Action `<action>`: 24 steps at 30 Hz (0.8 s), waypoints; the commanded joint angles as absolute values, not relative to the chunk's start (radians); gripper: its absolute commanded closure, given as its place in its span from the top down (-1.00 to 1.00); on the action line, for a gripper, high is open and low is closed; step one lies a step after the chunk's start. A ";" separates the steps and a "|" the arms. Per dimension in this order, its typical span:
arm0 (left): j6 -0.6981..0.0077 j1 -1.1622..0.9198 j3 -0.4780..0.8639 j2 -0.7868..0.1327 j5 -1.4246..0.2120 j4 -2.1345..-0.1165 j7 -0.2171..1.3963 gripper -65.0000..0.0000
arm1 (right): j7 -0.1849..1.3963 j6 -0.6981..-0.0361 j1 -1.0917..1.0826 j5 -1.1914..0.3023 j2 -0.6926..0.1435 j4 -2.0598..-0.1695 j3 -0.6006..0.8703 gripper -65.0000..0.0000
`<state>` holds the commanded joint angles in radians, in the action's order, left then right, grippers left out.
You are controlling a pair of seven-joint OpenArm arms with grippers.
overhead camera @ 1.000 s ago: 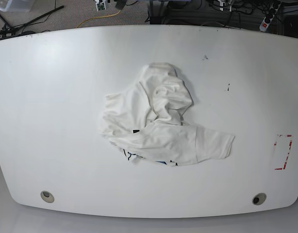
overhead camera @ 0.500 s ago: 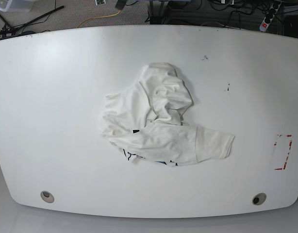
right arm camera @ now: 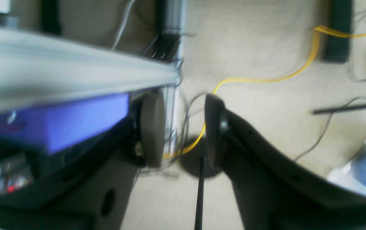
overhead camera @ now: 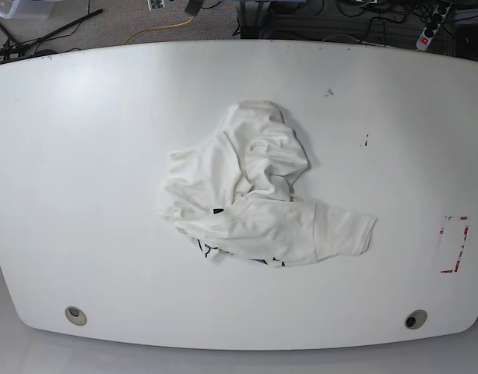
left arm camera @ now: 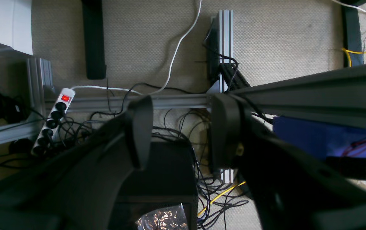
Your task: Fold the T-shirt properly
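You are starting out: the T-shirt (overhead camera: 254, 191) is lying crumpled on the counter (overhead camera: 83, 156); left hand (left arm camera: 179, 131) and right hand (right arm camera: 183, 127) are gaping empty (off the counter), so spreading comes next.

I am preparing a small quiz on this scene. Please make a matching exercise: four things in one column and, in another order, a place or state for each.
Things:
1. white crumpled T-shirt
2. red-and-white tape rectangle
3. left gripper
4. white power strip with red switch

Places or states:
a. open, holding nothing
b. on the carpet among black cables
c. mid-table, unfolded
d. near the table's edge, apart from the shirt

Pairs: 1-c, 2-d, 3-a, 4-b
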<state>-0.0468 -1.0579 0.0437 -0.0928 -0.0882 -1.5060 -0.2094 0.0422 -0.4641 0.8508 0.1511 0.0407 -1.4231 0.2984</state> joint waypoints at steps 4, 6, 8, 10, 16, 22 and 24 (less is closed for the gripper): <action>-0.045 -1.076 0.070 -0.093 -0.090 -1.527 -0.209 -0.17 | 0.054 -0.464 0.886 0.151 0.041 -1.492 0.298 -0.40; -0.047 -1.092 0.091 -0.090 -0.091 -1.538 -0.209 -0.17 | 0.059 -0.464 0.898 0.151 0.042 -1.520 0.298 -0.40; -0.047 -1.092 0.097 -0.090 -0.091 -1.555 -0.209 -0.17 | 0.061 -0.464 0.911 0.151 0.042 -1.538 0.298 -0.40; -0.047 -1.106 0.099 -0.093 -0.091 -1.569 -0.209 -0.17 | 0.061 -0.464 0.921 0.151 0.042 -1.555 0.298 -0.40; -0.047 -1.148 0.101 -0.093 -0.093 -1.646 -0.209 -0.17 | 0.061 -0.464 0.969 0.150 0.044 -1.618 0.298 -0.40; -0.047 -1.199 0.101 -0.093 -0.093 -1.721 -0.209 -0.17 | 0.062 -0.464 1.024 0.062 0.041 -1.676 0.298 -0.40; -0.047 -1.221 0.101 -0.093 -0.093 -1.753 -0.209 -0.17 | 0.062 -0.464 1.047 0.044 0.039 -1.707 0.298 -0.40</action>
